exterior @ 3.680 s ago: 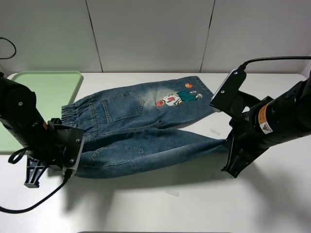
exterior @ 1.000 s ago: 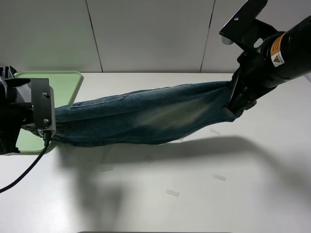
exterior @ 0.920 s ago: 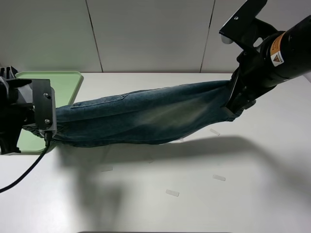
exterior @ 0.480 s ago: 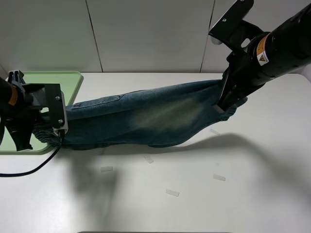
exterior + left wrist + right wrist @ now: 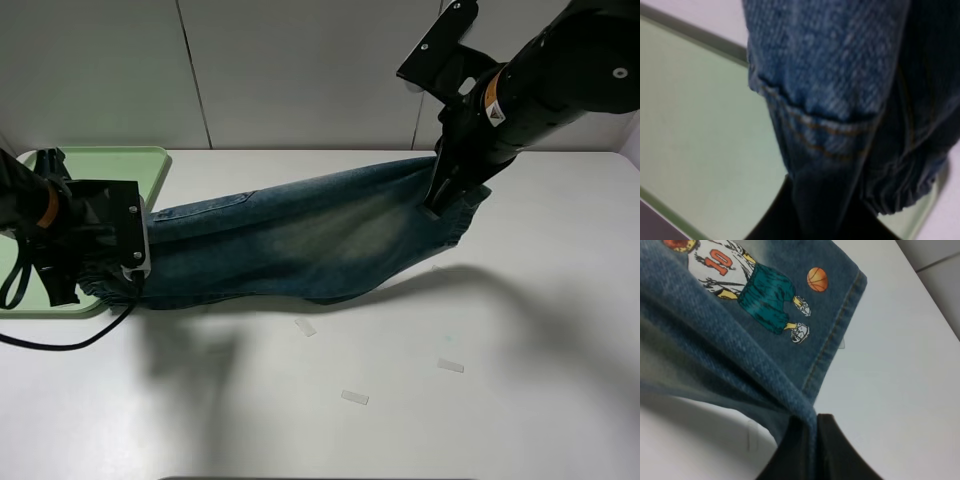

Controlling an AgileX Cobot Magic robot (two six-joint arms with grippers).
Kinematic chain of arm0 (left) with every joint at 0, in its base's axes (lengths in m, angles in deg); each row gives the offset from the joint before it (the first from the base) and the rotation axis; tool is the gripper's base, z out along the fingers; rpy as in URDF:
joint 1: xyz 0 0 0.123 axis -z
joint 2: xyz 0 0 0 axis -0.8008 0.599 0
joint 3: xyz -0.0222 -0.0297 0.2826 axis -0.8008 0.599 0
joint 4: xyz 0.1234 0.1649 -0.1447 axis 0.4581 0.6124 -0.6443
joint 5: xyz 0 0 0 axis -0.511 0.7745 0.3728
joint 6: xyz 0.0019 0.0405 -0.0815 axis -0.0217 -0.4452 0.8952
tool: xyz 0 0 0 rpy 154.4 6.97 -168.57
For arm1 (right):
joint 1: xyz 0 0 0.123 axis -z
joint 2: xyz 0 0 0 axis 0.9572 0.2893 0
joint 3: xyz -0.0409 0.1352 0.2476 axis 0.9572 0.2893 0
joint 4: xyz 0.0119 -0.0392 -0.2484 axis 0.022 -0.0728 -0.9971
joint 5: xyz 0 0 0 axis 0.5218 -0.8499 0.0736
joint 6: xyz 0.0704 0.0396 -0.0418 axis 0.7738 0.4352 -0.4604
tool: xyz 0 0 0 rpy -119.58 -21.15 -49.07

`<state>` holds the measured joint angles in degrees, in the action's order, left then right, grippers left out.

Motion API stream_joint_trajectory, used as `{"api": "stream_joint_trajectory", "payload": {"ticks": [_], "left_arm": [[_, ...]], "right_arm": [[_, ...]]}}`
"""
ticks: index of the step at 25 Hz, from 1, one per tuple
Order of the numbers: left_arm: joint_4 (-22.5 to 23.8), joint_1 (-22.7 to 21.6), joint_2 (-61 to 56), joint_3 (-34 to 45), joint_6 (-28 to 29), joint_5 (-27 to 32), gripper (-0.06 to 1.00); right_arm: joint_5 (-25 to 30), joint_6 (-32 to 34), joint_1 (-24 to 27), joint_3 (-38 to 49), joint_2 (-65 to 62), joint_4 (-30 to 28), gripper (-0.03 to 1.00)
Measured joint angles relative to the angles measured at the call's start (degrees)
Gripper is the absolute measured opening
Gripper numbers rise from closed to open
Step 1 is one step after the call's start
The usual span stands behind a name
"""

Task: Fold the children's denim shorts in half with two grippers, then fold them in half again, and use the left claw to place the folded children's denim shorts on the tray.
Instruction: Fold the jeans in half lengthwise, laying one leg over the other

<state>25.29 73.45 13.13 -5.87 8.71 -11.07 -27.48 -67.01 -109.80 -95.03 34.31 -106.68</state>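
- The children's denim shorts (image 5: 300,235) hang in a long doubled band above a white counter (image 5: 420,420), held at both ends.
- The pale green tray (image 5: 110,165) lies at one corner of the counter. The gathered waistband end of the shorts sits over the tray's nearest corner, and the rest of the garment stretches away from the tray.
- The left end effector (image 5: 125,272) is at the tray's edge. Its wrist view shows black fingers (image 5: 790,220) clamped tight on a stitched denim edge, with the tray's green floor right behind the cloth.
- The right end effector (image 5: 440,200) is well apart from the tray, at the leg-hem end of the shorts. It is raised higher than the tray end and pinches a fold of denim. Its wrist view shows the cartoon print (image 5: 755,295) hanging below the pinched edge.
- A few small pale scraps (image 5: 354,397) lie on the counter, apart from the tray.
- Judged from the doubled cloth, the first fold in half is in hand: one leg looks carried over the other, but the shorts are not yet laid flat.
- The next move likely calls for lowering both ends evenly so the layers settle aligned beside the tray. The hem end would then be brought toward the tray end for the second fold.
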Motion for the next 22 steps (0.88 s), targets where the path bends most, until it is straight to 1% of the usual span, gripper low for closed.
{"api": "stream_joint_trajectory", "payload": {"ticks": [2,3,5,6,7,10,15,19,22], "left_arm": [[2.82,0.0,1.37,-0.59,3.27,-0.05,0.09],[2.82,0.0,1.37,-0.59,3.27,-0.05,0.09],[4.96,0.0,2.87,-1.47,6.14,-0.05,0.09],[6.52,0.0,4.28,-2.64,8.72,-0.05,0.09],[7.03,0.0,4.94,-3.16,9.78,-0.05,0.09],[7.74,0.0,7.27,-5.01,11.19,-0.05,0.09],[8.3,0.0,9.48,-6.78,11.37,-0.2,0.09],[10.48,0.0,9.61,-7.15,11.76,-0.2,0.09],[11.72,-0.21,9.61,-7.45,13.53,-0.74,0.09]], "right_arm": [[-0.29,0.0,0.04,-0.38,0.86,-0.54,-0.03],[-0.44,0.0,0.11,-0.38,1.25,-0.79,-0.03],[-0.8,0.0,0.4,-0.38,1.94,-1.34,-0.03],[-1.1,0.0,0.64,-0.38,2.27,-1.6,-0.03],[-1.41,0.0,0.94,-0.38,2.58,-1.67,-0.03],[-2.72,0.05,2.01,-0.44,3.34,-1.96,-0.03],[-6.38,0.05,4.16,-0.49,4.54,-3.01,-0.03],[-9.38,0.05,6.04,-0.49,5.85,-3.07,-0.03],[-10.99,0.05,7.16,-0.49,6.91,-3.2,-0.03]]}}
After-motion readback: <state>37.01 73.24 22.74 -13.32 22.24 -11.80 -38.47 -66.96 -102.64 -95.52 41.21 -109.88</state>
